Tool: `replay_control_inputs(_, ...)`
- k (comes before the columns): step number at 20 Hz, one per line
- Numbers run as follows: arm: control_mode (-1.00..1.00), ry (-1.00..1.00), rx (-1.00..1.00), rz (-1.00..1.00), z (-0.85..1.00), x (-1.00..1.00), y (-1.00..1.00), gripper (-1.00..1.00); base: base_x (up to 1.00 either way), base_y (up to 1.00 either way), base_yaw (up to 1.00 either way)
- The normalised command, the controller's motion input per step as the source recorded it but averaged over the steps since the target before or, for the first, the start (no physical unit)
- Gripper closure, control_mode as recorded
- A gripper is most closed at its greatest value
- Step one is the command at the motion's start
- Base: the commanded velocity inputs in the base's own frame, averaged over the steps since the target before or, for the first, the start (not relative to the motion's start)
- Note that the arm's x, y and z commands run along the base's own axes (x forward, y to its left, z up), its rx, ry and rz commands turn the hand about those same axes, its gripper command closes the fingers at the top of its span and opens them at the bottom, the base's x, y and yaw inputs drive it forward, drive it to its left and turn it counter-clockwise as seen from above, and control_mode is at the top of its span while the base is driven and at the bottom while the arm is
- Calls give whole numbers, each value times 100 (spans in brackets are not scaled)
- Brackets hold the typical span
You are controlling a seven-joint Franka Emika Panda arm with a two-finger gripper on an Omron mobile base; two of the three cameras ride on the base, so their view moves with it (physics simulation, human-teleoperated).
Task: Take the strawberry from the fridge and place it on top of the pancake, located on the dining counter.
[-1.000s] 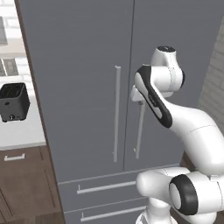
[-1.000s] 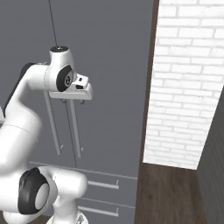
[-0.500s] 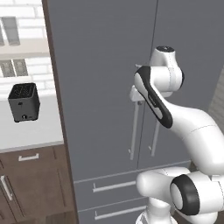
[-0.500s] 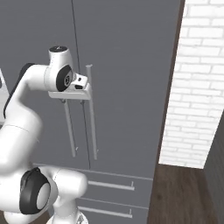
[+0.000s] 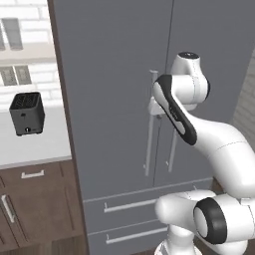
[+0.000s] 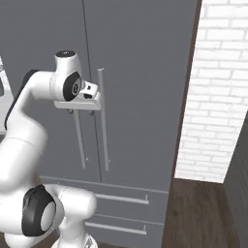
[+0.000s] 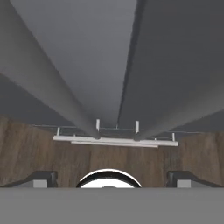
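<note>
The fridge stands with both grey doors shut, straight ahead of the arm. My gripper is open and holds nothing. It points down, close in front of the tops of the two vertical bar handles at the door seam. In the hand view the handles run downward on either side of the seam. The strawberry is hidden behind the shut doors. The pancake and the dining counter are out of view.
A black toaster sits on the white wall counter left of the fridge, over dark wood cabinets. Two fridge drawers lie below the doors. A white brick wall and wood floor lie to the right.
The whole picture has slid to the right in both base views, so the base has moved. The arm keeps its pose, and the gripper is as open as before.
</note>
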Motion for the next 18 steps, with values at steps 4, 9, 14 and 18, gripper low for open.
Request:
replay_control_inputs(4, 100, 0, 0, 0, 0, 0, 0, -100, -55, -6, -6)
replay_control_inputs(9, 100, 0, 0, 0, 0, 0, 0, -100, -73, -14, -10)
replay_control_inputs(14, 100, 0, 0, 0, 0, 0, 0, -100, -74, -16, -9)
replay_control_inputs(18, 100, 0, 0, 0, 0, 0, 0, -100, -50, -8, -4)
